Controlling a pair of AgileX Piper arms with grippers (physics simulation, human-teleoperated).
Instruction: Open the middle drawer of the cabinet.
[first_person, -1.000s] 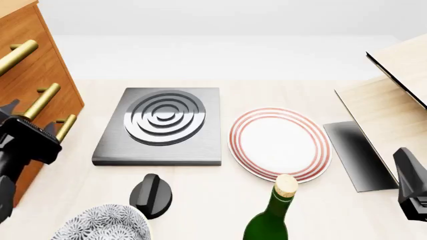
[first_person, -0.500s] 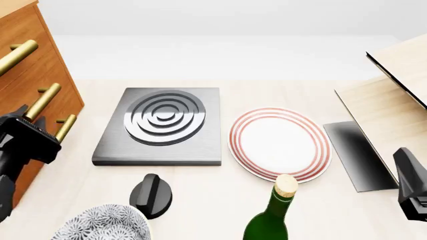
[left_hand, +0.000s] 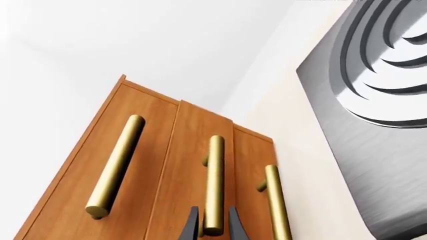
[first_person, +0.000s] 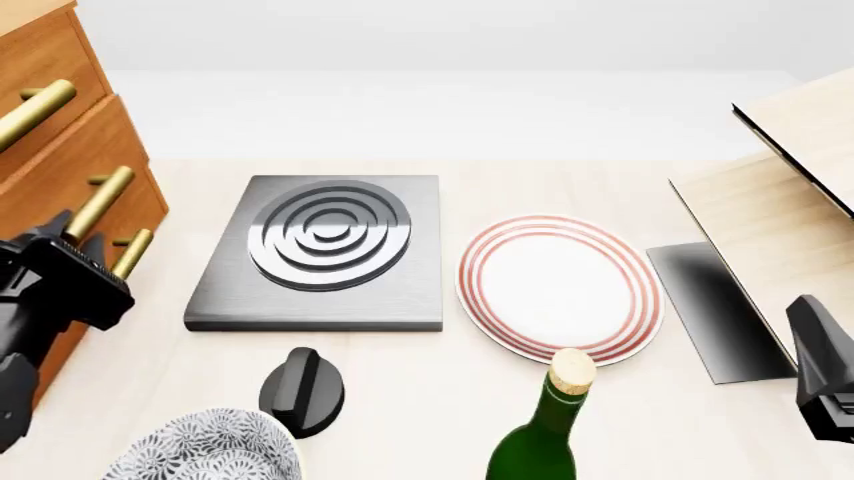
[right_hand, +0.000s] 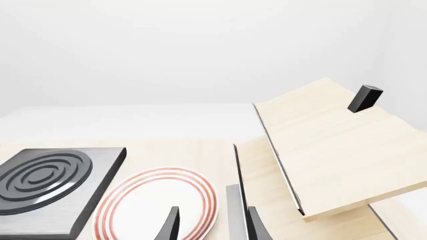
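Observation:
The orange-brown cabinet (first_person: 40, 60) stands at the table's left edge, and its three brass bar handles show in the left wrist view. The middle drawer (first_person: 80, 150) (left_hand: 193, 135) stands a little proud of the two drawer fronts beside it. My left gripper (first_person: 60, 235) (left_hand: 213, 212) is shut on the near end of the drawer's brass handle (first_person: 100, 200) (left_hand: 214, 170), one finger on each side. My right gripper (right_hand: 213, 215) hangs open at the right with nothing between its fingers, and its body (first_person: 825, 365) sits low at the front view's right edge.
A grey hob plate (first_person: 320, 250) lies left of centre, with a red-rimmed plate (first_person: 561, 285) beside it. Near the front stand a black knob (first_person: 302, 392), a patterned bowl (first_person: 207, 450) and a green bottle (first_person: 547, 430). Pale wood boards (first_person: 787, 200) and a dark sheet (first_person: 714, 310) fill the right.
My left gripper has closed in on the middle handle and drawn slightly away from the cabinet. The middle drawer has slid out a little. The right arm has stayed still.

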